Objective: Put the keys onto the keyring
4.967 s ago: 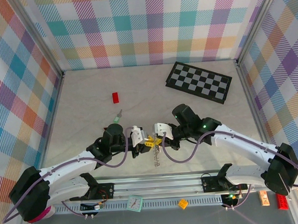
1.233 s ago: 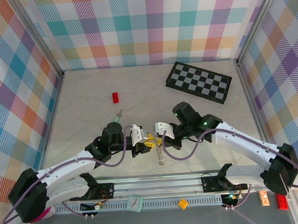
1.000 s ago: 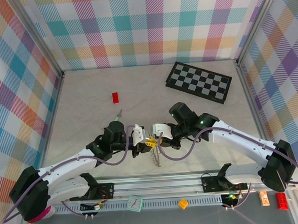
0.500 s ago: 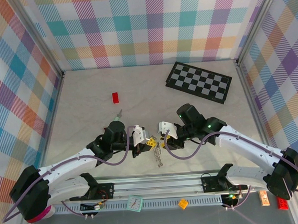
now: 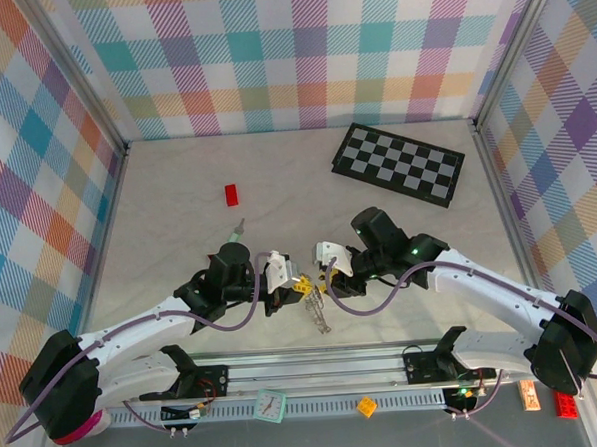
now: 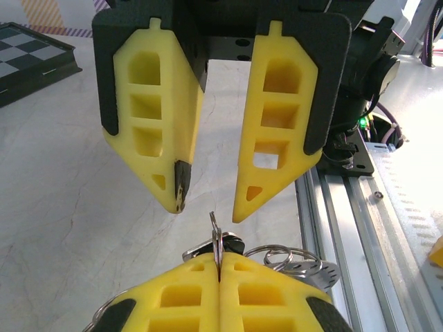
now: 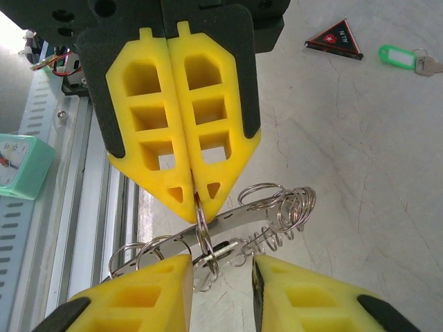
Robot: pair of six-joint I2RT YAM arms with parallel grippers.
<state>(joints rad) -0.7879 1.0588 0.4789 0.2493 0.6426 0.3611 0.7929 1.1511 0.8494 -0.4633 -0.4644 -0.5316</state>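
While the left hand (image 7: 193, 195) is pinched closed on the keyring (image 7: 280, 207), the task is not finished.
The right hand (image 7: 221, 273) stands partly open just before it and grips nothing; the green key (image 7: 398, 54) lies on the table (image 7: 346, 152), well apart from the keyring, not yet threaded.

A flat black-and-white chequered board (image 5: 400, 164) lies tilted at the far right of the pale marble-patterned worktop (image 5: 176, 180). A small red rectangular brick (image 5: 232, 195) lies well apart from it, at the far left. A black triangular tag with a red centre (image 7: 335, 38) lies flat on the worktop. Below the near aluminium rail (image 5: 316, 366) sit a mint-green clock (image 5: 271, 405), a small yellow brick (image 5: 367, 406), an orange tag (image 5: 529, 395) and a second red brick (image 5: 565, 401).
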